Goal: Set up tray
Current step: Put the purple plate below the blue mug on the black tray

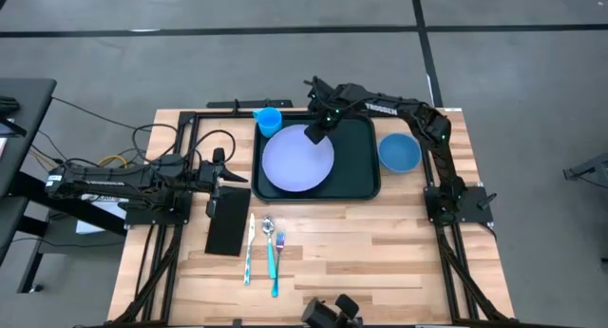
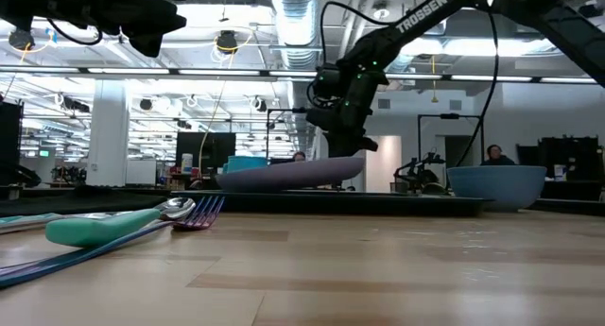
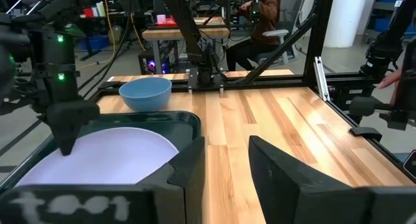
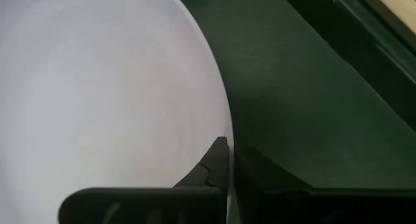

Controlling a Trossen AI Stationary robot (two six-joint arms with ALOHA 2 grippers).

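Clamped on the far rim of a round, pale lavender plastic plate [image 1: 297,159], the right gripper [image 1: 314,134] is seen near the upper centre of the high view, its fingers pinched together on the plate's edge. That plate is tilted in the low view, one side lifted, and lies partly inside the large dark green-black rectangular plastic tray [image 1: 365,166] with rounded corners and a raised rim, which sits at the upper middle of the frame. Such a tray is judged to be light, stiff and rather slippery; it would best be taken by its raised rim. A small blue cup [image 1: 269,120] stands at the tray's upper left corner and a blue bowl [image 1: 399,152] just to its right. Below, a flat black napkin [image 1: 228,220] and cutlery [image 1: 265,249] lie on the wooden table [image 1: 380,261]. At centre left the left gripper [image 1: 233,177] waits, fingers apart and empty.
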